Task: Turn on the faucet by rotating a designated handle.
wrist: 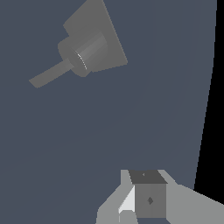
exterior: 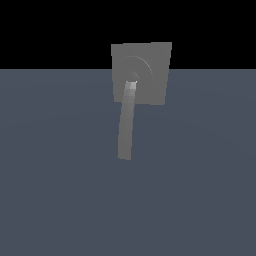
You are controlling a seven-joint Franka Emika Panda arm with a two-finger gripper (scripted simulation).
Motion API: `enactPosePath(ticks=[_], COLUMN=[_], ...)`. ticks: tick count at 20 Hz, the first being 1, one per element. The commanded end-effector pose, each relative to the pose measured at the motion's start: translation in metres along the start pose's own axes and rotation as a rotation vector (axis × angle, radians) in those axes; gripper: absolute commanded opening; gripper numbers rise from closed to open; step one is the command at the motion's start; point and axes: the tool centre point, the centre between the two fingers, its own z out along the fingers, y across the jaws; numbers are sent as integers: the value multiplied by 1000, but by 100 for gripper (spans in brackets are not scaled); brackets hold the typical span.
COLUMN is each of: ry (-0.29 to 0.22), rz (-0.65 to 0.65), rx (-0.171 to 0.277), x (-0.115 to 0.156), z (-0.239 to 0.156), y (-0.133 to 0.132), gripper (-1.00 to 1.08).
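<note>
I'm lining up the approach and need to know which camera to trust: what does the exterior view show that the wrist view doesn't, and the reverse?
Only the exterior view shows the handle from the front, running from the middle of the faucet plate toward the camera; no part of the arm appears there.

Only the wrist view shows the gripper, well apart from the faucet and touching nothing; whether it is open or shut cannot be told. It also shows the raised collar at the handle's root from the side.

Both show the square plate, the bar and the bare grey floor.
</note>
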Motion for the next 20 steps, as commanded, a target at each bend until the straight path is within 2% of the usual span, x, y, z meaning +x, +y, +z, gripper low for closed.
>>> enactPosePath(ticks=[1,5,10,15,20], ry=[-12,-53,-139,-262,-421], rz=[-89,-237,-435,-646,-869], rx=[-118,-299,-515,-715,-893], x=[6,17,36,61,92], z=[-15,-39,-70,-98,-119], y=[5,10,7,-4,-25], gripper=[-100,-100,-100,-100,-100])
